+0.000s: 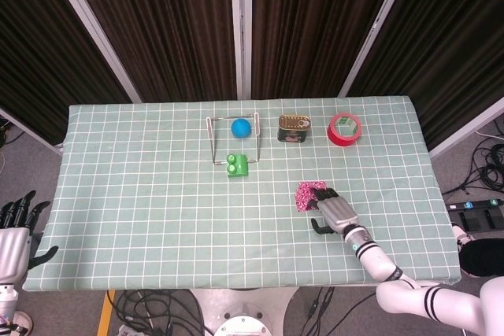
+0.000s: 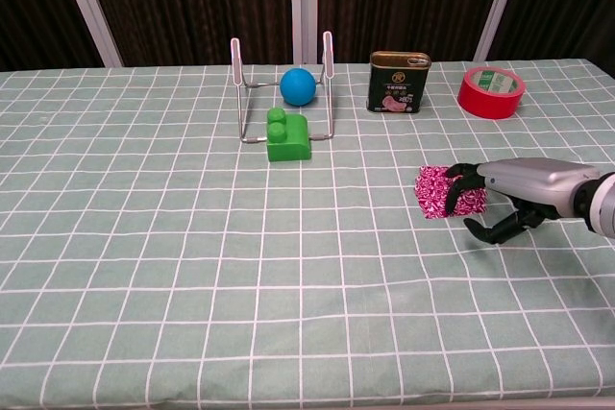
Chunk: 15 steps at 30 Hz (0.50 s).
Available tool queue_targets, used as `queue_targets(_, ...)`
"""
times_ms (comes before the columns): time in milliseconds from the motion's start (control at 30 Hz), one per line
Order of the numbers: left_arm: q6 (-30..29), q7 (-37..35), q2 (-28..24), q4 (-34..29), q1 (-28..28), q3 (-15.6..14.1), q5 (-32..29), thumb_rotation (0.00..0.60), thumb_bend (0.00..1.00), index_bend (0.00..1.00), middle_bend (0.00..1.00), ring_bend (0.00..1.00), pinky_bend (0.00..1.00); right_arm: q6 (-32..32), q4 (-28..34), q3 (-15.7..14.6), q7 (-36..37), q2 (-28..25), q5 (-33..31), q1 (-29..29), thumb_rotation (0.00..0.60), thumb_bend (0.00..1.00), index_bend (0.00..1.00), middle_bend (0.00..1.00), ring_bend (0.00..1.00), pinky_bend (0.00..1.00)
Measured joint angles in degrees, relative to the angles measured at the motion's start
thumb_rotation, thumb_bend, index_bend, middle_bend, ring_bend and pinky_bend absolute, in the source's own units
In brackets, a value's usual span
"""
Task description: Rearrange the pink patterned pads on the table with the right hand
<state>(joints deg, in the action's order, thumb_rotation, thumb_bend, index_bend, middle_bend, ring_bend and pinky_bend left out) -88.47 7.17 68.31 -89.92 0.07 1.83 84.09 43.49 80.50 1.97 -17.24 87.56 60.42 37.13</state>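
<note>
Pink patterned pads [image 2: 440, 190] lie under the right robot hand's [image 2: 504, 189] fingertips [image 2: 457, 175].

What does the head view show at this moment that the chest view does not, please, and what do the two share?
Only the head view shows the idle left hand beyond the table's left edge, the floor cables and the whole green checked tablecloth. Only the chest view shows the label face of the dark green tin can and the blue ball side-on inside the wire rack. Both show the right hand with fingers on the pink patterned pad, the green toy block and the red tape roll.
</note>
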Motion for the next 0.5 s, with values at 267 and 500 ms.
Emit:
queue_targets(267,-0.24,-0.54,0.22,0.65,0.19,-0.1,0.15,0.6,0.04,0.25,0.15,0.12,0.13,1.96,-0.82,1.64,0.89,-0.45,-0.28,-0.16,0.379,0.49,0.29,0.0,0.0,0.0)
queue_targets(500,-0.07,-0.05,0.06,0.15,0.02,0.02,0.1,0.6,0.04,0.25,0.15,0.12,0.13,0.67,-6.89,3.65,1.48,2.78,-2.46,1.47,0.381,0.49,0.29,0.0,0.0,0.0)
